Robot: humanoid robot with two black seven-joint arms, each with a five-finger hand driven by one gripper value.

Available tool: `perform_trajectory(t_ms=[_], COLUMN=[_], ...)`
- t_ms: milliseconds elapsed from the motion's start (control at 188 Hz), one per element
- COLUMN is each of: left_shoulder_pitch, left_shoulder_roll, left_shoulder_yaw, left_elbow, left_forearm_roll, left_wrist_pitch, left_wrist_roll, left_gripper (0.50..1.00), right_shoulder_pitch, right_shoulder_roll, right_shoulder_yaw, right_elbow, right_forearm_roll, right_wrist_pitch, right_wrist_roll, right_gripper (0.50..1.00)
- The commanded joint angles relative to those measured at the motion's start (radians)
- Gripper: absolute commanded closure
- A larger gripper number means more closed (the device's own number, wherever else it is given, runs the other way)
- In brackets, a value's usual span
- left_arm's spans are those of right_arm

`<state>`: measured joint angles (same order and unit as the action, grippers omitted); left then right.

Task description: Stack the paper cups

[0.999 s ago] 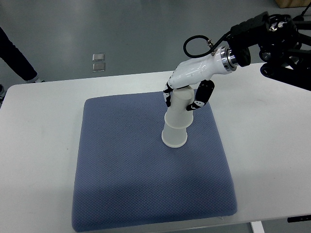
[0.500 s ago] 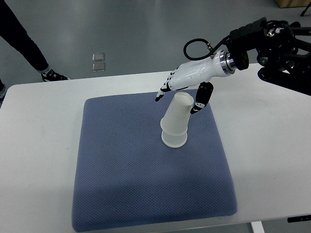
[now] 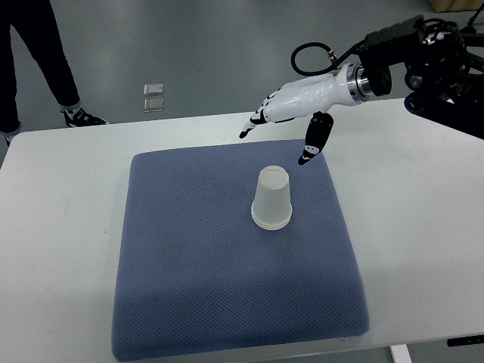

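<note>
Since fingers spread and hold nothing, right hand [image 3: 291, 121] hangs clear above pad's [image 3: 189, 287] far edge. Cups [image 3: 272, 199] lie toward me and slightly left of fingertips, apart, no touch. Stack axis upright, mouth down on pad, right of and beyond centre. Looks like 1 nested white stack, seated, opaque. Left hand not seen; right nearer.

One stack of paper cups [image 3: 272, 199] stands below the one hand [image 3: 291, 113]; the cup count within it cannot be told. One blue mat [image 3: 197, 280], one worktop [image 3: 60, 227].
</note>
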<state>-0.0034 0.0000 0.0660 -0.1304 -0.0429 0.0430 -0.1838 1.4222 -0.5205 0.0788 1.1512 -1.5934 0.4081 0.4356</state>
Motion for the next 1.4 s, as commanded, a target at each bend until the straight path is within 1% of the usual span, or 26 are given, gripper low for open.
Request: perform_trajectory(t_ms=[0, 159, 303, 356, 521, 606, 707, 808, 882, 994, 1127, 1254, 1392], left_shoulder_pitch=[0.000, 0.000, 0.000, 0.000, 0.000, 0.000, 0.000, -0.001, 0.000, 0.000, -0.001, 0.000, 0.000], left_shoulder_roll=[0.000, 0.000, 0.000, 0.000, 0.000, 0.000, 0.000, 0.000, 0.000, 0.000, 0.000, 0.000, 0.000], left_shoulder_yaw=[0.000, 0.000, 0.000, 0.000, 0.000, 0.000, 0.000, 0.000, 0.000, 0.000, 0.000, 0.000, 0.000], left_elbow=[0.000, 0.000, 0.000, 0.000, 0.000, 0.002, 0.002, 0.000, 0.000, 0.000, 0.000, 0.000, 0.000], left_forearm_roll=[0.000, 0.000, 0.000, 0.000, 0.000, 0.000, 0.000, 0.000, 0.000, 0.000, 0.000, 0.000, 0.000], left_wrist_pitch=[0.000, 0.000, 0.000, 0.000, 0.000, 0.000, 0.000, 0.000, 0.000, 0.000, 0.000, 0.000, 0.000], left_wrist_roll=[0.000, 0.000, 0.000, 0.000, 0.000, 0.000, 0.000, 0.000, 0.000, 0.000, 0.000, 0.000, 0.000], left_gripper=[0.500, 0.500, 0.500, 0.500, 0.500, 0.500, 0.500, 0.500, 0.500, 0.500, 0.500, 0.500, 0.500], right_shoulder_pitch=[-0.028, -0.068, -0.114, -0.117, -0.161, -0.198, -0.243, -0.289, -0.315, -0.344, -0.381, -0.430, -0.499], right_shoulder_roll=[0.007, 0.036, 0.069, 0.079, 0.115, 0.128, 0.143, 0.155, 0.175, 0.191, 0.208, 0.220, 0.237], right_shoulder_yaw=[0.062, 0.197, 0.279, 0.286, 0.286, 0.288, 0.289, 0.288, 0.288, 0.286, 0.289, 0.303, 0.384], right_elbow=[-0.065, -0.174, -0.281, -0.312, -0.421, -0.456, -0.473, -0.476, -0.485, -0.493, -0.496, -0.496, -0.496], right_forearm_roll=[0.036, 0.231, 0.498, 0.584, 0.950, 1.113, 1.287, 1.425, 1.492, 1.604, 1.711, 1.741, 1.741], right_wrist_pitch=[0.001, -0.011, -0.071, -0.089, -0.187, -0.213, -0.239, -0.321, -0.354, -0.367, -0.399, -0.399, -0.391], right_wrist_roll=[0.000, 0.000, 0.000, 0.000, 0.002, 0.008, 0.009, 0.003, 0.000, -0.001, 0.000, 0.014, 0.015], right_gripper=[0.587, 0.587, 0.587, 0.587, 0.587, 0.587, 0.587, 0.587, 0.587, 0.587, 0.587, 0.587, 0.585])
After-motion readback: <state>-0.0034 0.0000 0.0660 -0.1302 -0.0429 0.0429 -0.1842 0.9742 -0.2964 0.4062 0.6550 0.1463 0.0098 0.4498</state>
